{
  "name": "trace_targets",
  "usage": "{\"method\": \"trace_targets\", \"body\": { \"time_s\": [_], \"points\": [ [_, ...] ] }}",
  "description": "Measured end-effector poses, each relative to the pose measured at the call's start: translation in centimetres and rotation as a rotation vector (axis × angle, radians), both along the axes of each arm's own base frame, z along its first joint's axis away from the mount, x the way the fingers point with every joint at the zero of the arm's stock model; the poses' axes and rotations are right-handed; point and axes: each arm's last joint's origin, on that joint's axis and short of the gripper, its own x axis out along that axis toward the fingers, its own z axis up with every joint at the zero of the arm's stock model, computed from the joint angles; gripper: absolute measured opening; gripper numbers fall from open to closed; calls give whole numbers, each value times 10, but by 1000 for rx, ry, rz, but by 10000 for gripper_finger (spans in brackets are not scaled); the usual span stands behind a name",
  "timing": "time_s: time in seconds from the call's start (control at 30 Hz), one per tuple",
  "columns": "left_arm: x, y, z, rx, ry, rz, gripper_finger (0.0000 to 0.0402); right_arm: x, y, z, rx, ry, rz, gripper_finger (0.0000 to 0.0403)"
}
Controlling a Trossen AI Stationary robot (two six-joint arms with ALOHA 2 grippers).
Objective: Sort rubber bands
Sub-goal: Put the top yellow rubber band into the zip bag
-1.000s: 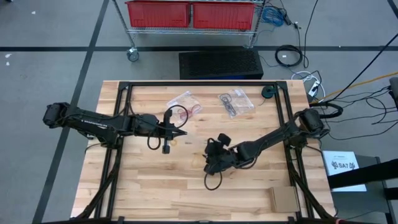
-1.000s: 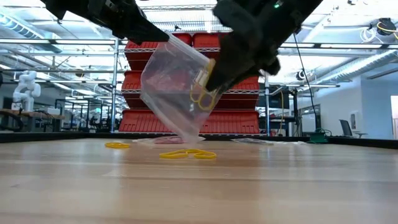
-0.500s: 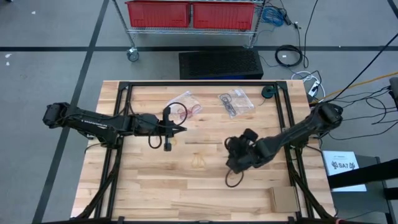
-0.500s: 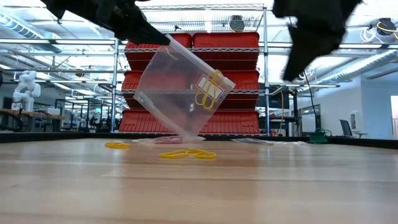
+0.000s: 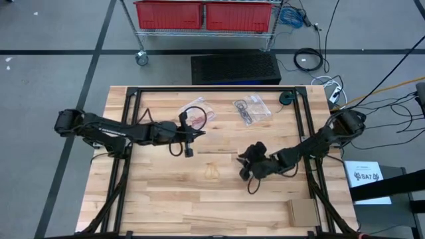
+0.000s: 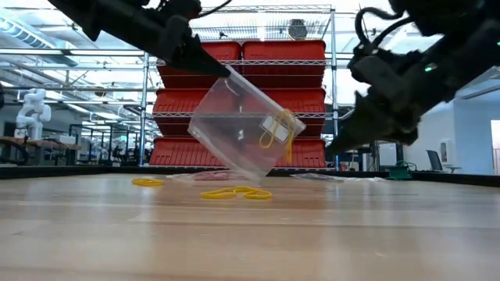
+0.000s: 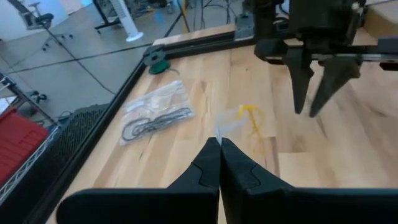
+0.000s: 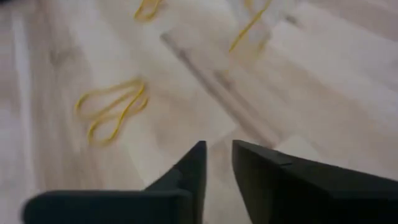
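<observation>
My left gripper [image 6: 226, 72] is shut on a clear plastic bag [image 6: 242, 129] that hangs over the middle of the table, with yellow rubber bands [image 6: 280, 131] inside it. More yellow rubber bands [image 6: 234, 193] [image 8: 112, 109] lie loose on the wood below. My right gripper [image 6: 332, 147] [image 7: 308, 112] hovers to the right of the bag, apart from it. A narrow gap shows between its fingers [image 8: 217, 155], with nothing in it. My left gripper pinches the bag's top edge [image 7: 219, 134] between its two fingertips. The fingers come from the table's left, slanting down. The bag hangs tilted below and beyond the fingertips, off the tabletop, with the yellow bands lying toward its far end [image 7: 252, 118].
A bag of red bands [image 5: 201, 109] and a bag of black bands [image 5: 251, 109] lie toward the far edge. A small brown block [image 5: 302, 212] sits at the near right corner. A black frame [image 5: 219, 89] borders the work area.
My right gripper has drawn back from the bag's mouth toward the table's right edge, risen, then come down again. A yellow band stays in the bag. My left gripper has shifted a little toward the right and far edges, and the bag has swung to a flatter tilt.
</observation>
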Motion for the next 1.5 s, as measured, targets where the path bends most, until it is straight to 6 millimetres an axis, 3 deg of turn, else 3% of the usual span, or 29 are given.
{"method": "trace_targets", "body": {
  "time_s": [0.13, 0.27, 0.43, 0.63, 0.8, 1.1, 1.37, 1.5],
  "points": [
    [1, 3, -1, 0, -4, 12, 1, 6, -14, 2, 16, -40, -62, 18],
    [2, 3, 0, 0, -10, 12, 1, 15, -26, 8, 17, -112, -92, 22],
    [2, 3, 0, -1, -12, 11, 1, 23, -29, 18, -25, -209, -59, 91],
    [2, 3, 0, -1, -13, 10, 1, 24, -30, 17, -29, -214, -62, 193],
    [2, 3, 1, -1, -27, 9, 1, 31, -34, 5, -52, -201, -65, 221],
    [2, 3, 1, -1, -24, 7, 1, 43, -41, -17, -82, -247, -116, 159],
    [2, 3, 1, -1, -25, 3, 1, 55, -38, -18, -132, -226, -107, 14],
    [2, 3, 1, -1, -23, 3, 1, 60, -32, -11, -154, -227, -74, 7]
  ]
}}
